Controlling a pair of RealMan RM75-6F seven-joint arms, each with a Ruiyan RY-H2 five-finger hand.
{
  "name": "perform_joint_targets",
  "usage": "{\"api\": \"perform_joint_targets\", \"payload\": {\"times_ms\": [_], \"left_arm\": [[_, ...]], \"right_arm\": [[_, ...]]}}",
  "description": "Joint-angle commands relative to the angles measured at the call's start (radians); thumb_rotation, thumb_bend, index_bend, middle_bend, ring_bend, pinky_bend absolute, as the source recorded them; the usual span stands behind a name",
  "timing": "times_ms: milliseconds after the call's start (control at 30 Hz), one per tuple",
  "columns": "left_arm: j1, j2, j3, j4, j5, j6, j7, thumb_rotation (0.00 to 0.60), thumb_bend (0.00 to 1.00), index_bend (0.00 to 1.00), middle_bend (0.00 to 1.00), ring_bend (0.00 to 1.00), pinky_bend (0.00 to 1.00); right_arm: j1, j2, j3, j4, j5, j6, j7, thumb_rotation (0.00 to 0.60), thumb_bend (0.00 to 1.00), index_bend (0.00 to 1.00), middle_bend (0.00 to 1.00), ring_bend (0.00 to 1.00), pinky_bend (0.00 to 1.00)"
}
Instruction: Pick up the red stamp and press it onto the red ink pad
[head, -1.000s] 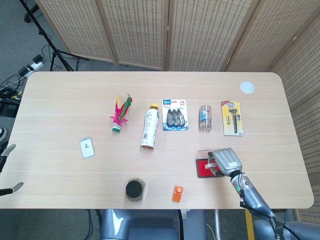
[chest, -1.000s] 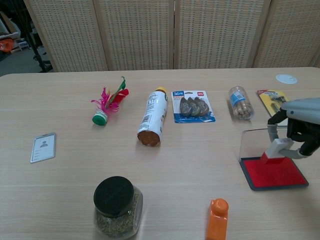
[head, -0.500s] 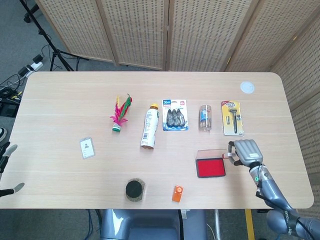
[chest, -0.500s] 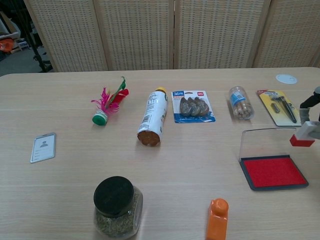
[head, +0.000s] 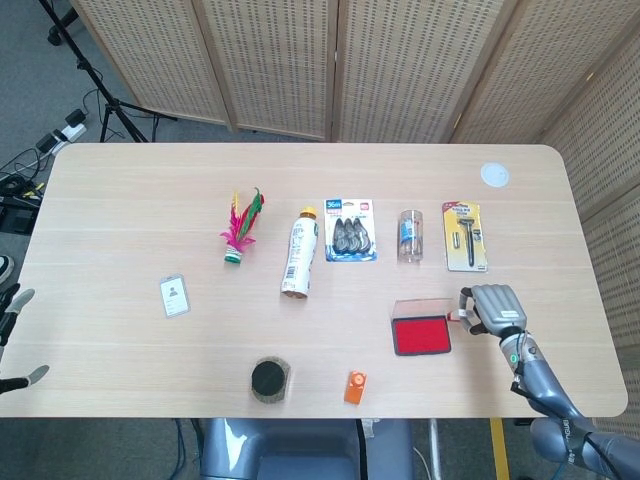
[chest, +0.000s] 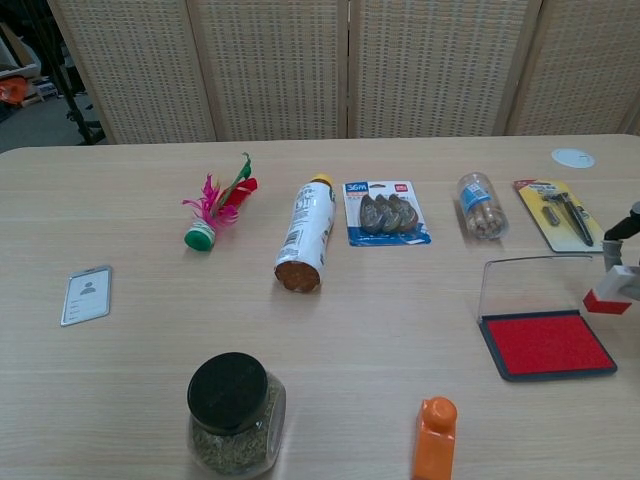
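Note:
The red ink pad (head: 421, 334) (chest: 546, 344) lies open at the table's front right, its clear lid standing up behind it. My right hand (head: 494, 308) (chest: 625, 240) is just right of the pad and holds the red stamp (chest: 611, 291) (head: 461, 317), a small white block with a red base. The stamp hangs off the pad's right edge, apart from the red surface. In the chest view only the hand's edge shows at the frame border. My left hand (head: 12, 340) shows at the far left edge of the head view, off the table, with its fingers apart and nothing in it.
Across the middle lie a feather shuttlecock (head: 240, 228), a bottle on its side (head: 298, 251), a blister pack (head: 350, 230), a clear tube (head: 410, 235) and a razor pack (head: 465, 237). An ID card (head: 174, 295), dark-lidded jar (head: 269, 380) and orange object (head: 355, 386) sit nearer the front.
My right hand lifted the stamp off the ink pad and carried it right, past the pad's edge. In the last half second it sank slightly and drifted a little farther right.

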Motion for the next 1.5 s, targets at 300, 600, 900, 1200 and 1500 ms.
{"api": "perform_joint_targets", "payload": {"times_ms": [300, 600, 900, 1200, 1500], "left_arm": [[-0.001, -0.004, 0.001, -0.001, -0.001, -0.002, 0.01, 0.6, 0.01, 0.0, 0.0, 0.0, 0.0], [-0.001, -0.005, 0.002, -0.001, -0.001, -0.004, 0.017, 0.6, 0.01, 0.0, 0.0, 0.0, 0.0], [0.0, -0.005, 0.001, 0.006, -0.006, -0.005, 0.008, 0.6, 0.01, 0.0, 0.0, 0.0, 0.0], [-0.001, -0.004, 0.001, 0.003, -0.007, -0.008, 0.011, 0.6, 0.01, 0.0, 0.0, 0.0, 0.0], [-0.001, -0.003, 0.002, 0.001, -0.005, -0.007, 0.011, 0.6, 0.01, 0.0, 0.0, 0.0, 0.0]], "right_arm": [[-0.017, -0.045, 0.01, 0.068, -0.034, 0.003, 0.053, 0.6, 0.47, 0.56, 0.95, 1.0, 1.0], [-0.027, -0.066, 0.017, 0.108, -0.059, 0.003, 0.084, 0.6, 0.47, 0.56, 0.95, 1.0, 1.0], [-0.031, -0.08, 0.022, 0.136, -0.07, -0.009, 0.099, 0.6, 0.4, 0.56, 0.95, 1.0, 1.0], [-0.035, -0.086, 0.029, 0.152, -0.078, -0.019, 0.102, 0.6, 0.32, 0.53, 0.95, 1.0, 1.0], [-0.037, -0.08, 0.038, 0.151, -0.082, -0.024, 0.108, 0.6, 0.31, 0.52, 0.95, 1.0, 1.0]]}}
